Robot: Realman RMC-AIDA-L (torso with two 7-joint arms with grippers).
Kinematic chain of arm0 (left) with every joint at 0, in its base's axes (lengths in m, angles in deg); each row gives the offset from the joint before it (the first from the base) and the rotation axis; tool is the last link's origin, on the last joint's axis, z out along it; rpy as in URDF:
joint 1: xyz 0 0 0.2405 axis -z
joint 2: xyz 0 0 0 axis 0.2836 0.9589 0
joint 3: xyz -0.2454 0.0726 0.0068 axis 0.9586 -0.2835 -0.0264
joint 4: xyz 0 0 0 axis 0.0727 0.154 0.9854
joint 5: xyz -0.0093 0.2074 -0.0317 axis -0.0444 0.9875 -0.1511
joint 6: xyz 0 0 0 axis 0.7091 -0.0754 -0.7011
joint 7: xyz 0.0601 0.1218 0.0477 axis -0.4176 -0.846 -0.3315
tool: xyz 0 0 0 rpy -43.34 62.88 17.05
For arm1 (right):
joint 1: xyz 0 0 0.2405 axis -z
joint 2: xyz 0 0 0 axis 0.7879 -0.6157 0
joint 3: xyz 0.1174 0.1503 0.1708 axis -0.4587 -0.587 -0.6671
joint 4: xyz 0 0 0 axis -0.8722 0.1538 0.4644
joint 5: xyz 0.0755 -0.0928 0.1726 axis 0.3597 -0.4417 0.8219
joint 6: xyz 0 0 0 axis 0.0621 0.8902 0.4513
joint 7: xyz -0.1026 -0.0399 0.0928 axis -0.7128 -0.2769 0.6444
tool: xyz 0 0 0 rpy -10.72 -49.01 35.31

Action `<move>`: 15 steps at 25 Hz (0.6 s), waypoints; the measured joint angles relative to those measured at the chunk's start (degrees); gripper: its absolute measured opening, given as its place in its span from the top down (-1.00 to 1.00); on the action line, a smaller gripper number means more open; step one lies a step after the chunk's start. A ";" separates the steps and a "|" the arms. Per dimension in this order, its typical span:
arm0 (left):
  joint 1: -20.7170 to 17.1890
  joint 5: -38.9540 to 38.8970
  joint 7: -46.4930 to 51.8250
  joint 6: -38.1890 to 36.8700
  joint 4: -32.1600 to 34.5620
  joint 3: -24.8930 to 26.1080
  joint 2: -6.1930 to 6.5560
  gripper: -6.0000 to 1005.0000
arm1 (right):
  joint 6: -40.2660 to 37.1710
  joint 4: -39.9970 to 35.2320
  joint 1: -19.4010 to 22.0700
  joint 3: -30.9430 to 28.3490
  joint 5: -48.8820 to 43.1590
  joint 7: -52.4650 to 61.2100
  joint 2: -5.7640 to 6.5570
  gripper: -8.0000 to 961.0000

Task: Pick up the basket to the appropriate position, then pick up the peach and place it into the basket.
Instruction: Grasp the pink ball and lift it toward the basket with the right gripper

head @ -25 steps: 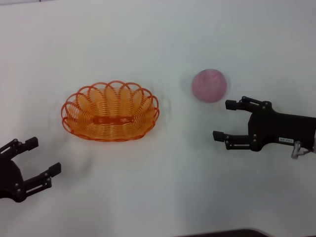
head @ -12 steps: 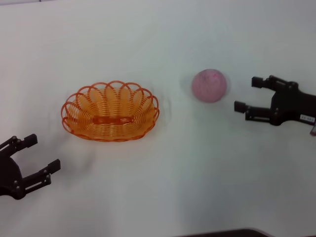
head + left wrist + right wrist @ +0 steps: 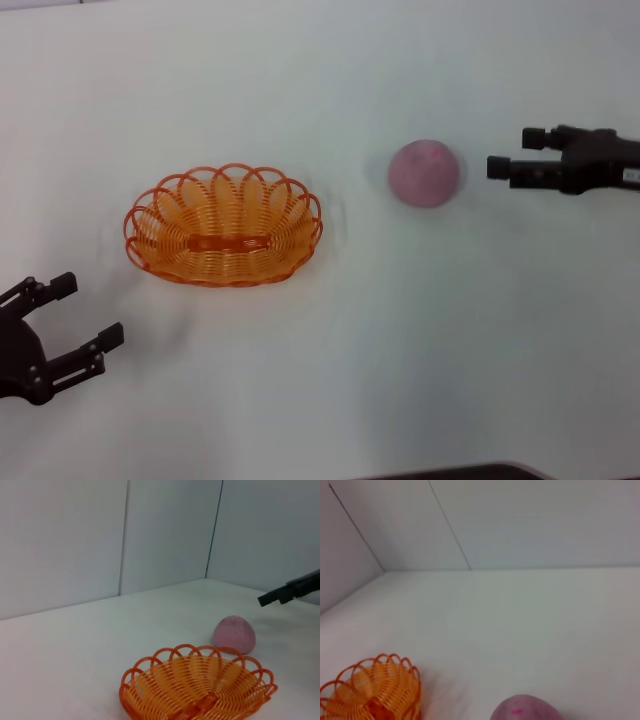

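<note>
Pink peach (image 3: 425, 173) on white table (image 3: 400, 330), at 3 o'clock of orange basket (image 3: 223, 226), apart from open-jawed right gripper (image 3: 510, 152); left gripper (image 3: 88, 315) open, idle; risk: rolling if nudged.

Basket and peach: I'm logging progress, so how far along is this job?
Nothing looks done: the oval orange wire basket sits empty on the white table, the round pink peach apart beside it. The right gripper, open, hangs level with the peach; the left gripper waits open near the basket. Both picks remain.
</note>
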 joint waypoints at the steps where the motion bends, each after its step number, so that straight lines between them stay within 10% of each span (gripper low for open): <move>1: 0.01 0.00 0.01 0.00 0.00 0.00 0.02 -0.67 | -0.75 -1.98 -0.83 0.00 -1.97 2.94 0.07 -0.90; 15: 0.07 0.00 0.09 0.01 0.01 0.08 0.07 -0.68 | -8.27 -16.86 -13.73 6.56 -25.79 10.31 0.35 -0.90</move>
